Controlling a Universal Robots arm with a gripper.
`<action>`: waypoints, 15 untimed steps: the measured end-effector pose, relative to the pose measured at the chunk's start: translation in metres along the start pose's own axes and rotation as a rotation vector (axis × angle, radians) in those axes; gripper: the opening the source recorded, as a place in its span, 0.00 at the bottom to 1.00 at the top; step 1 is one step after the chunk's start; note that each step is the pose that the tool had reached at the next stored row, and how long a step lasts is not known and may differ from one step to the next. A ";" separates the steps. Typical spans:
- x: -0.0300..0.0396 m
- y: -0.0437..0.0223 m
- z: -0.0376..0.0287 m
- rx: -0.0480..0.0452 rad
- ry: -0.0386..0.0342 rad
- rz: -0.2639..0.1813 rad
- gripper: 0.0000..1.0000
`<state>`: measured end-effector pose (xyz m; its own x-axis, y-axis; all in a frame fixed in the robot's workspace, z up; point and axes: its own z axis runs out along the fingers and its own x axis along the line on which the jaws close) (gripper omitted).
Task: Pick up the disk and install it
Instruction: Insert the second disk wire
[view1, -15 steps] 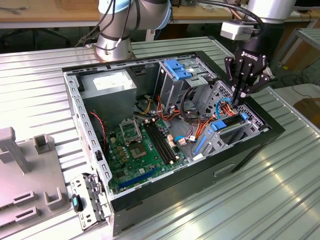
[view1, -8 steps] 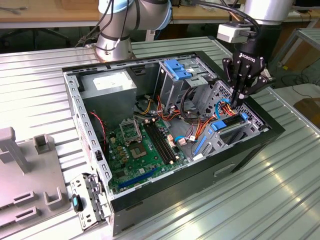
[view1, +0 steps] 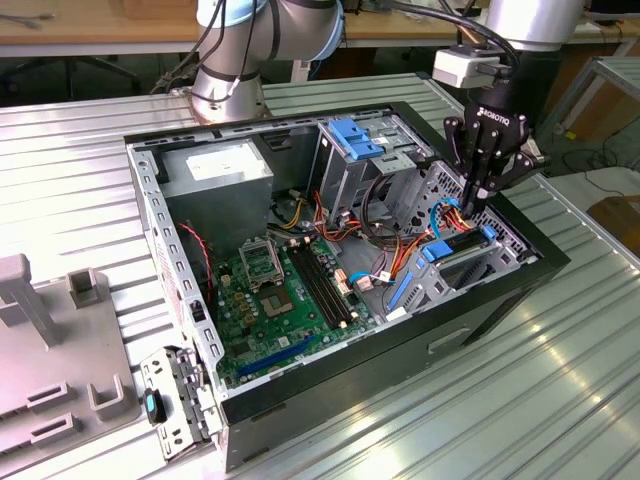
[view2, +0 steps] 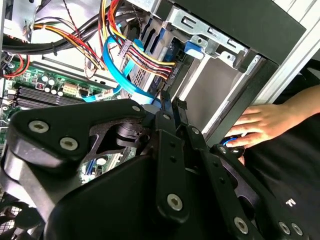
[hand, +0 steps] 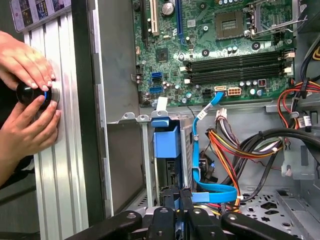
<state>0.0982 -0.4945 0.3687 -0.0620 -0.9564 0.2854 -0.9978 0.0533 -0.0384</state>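
The disk (view1: 462, 248), grey metal framed by a light-blue bracket, sits edge-on in the drive bay at the case's corner on the exterior view's right. In the first wrist view its blue bracket (hand: 166, 141) lies in the bay slot just beyond my fingertips (hand: 170, 194). My black gripper (view1: 478, 203) hangs directly over the disk's end with its fingers nearly closed, most likely on something thin between them. Whether the tips touch the disk I cannot tell. In the second wrist view the gripper (view2: 172, 106) points into the bay beside the blue data cable (view2: 120, 80).
The open computer case (view1: 420, 340) lies on a ribbed metal table (view1: 80, 160). Inside are the motherboard (view1: 280, 290), a grey power-supply box (view1: 215, 175), a blue-latched drive cage (view1: 355, 135) and coloured cables (hand: 225, 150). A person's hands (hand: 27, 95) hold a black knob by the case.
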 end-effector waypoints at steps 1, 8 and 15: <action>0.0000 0.0000 0.0000 0.0000 0.0000 0.000 0.16; 0.0165 -0.0003 0.0065 -0.0050 -0.0825 0.001 0.16; 0.0328 -0.0007 0.0131 -0.0118 -0.2124 0.000 0.16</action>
<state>0.0971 -0.5297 0.3655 -0.0575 -0.9954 0.0771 -0.9981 0.0556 -0.0268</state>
